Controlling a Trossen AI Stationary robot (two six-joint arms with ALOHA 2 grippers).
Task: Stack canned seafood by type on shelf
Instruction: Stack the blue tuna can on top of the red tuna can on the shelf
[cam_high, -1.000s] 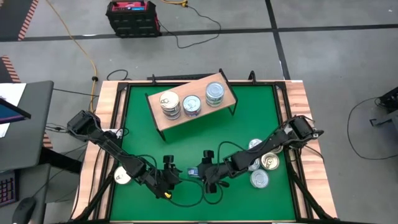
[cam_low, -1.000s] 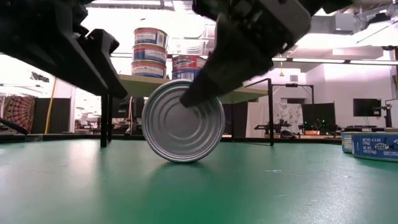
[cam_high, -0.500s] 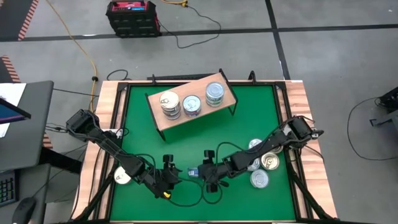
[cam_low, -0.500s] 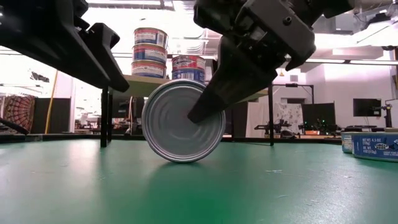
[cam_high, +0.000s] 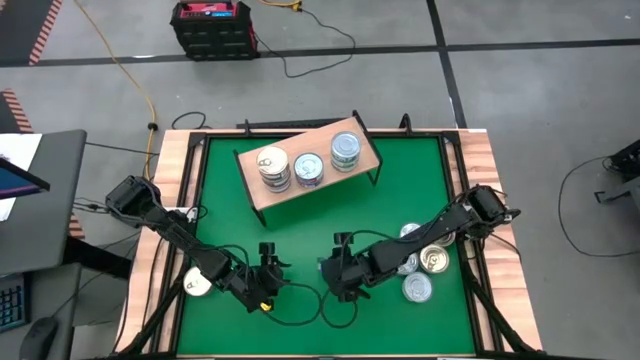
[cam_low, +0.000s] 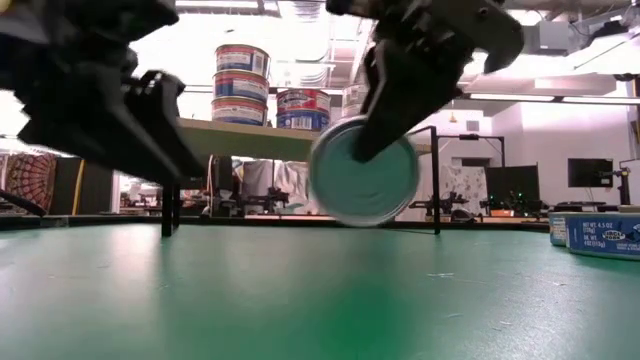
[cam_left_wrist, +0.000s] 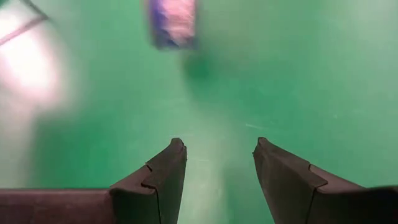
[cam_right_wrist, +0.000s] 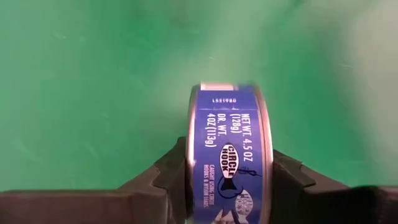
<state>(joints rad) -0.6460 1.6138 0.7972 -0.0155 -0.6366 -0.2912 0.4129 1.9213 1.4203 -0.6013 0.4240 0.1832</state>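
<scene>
So the big change: the flat round tin with the blue side label (cam_right_wrist: 230, 162) is off the table now. A second ago it was standing on its edge on the green table (cam_high: 300, 225) with the right gripper (cam_high: 333, 275) poking at its silver face; now that gripper is clamped on it, one finger on each flat face, and the low view shows it hanging clear of the felt, face-on, roughly level with the shelf board behind it. It has also shifted toward the right arm's side.

The left gripper (cam_left_wrist: 216, 163) has backed away a bit and sits near the front of the table with its fingers spread and nothing between them. My read is it was only helping steady the tin, and that part's done.

For the task, I'd say this is pick-up finished, carry next. The small light-wood shelf on thin black legs (cam_high: 250, 162) is well apart, toward the back, already holding three stacks of tins (cam_high: 307, 167). A cluster of loose tins (cam_high: 420, 265) waits near the right edge.

The held tin itself: plain ribbed silver face, blue label with white print, held on its edge, so I'd guess it needs turning flat before it can go on a stack.
</scene>
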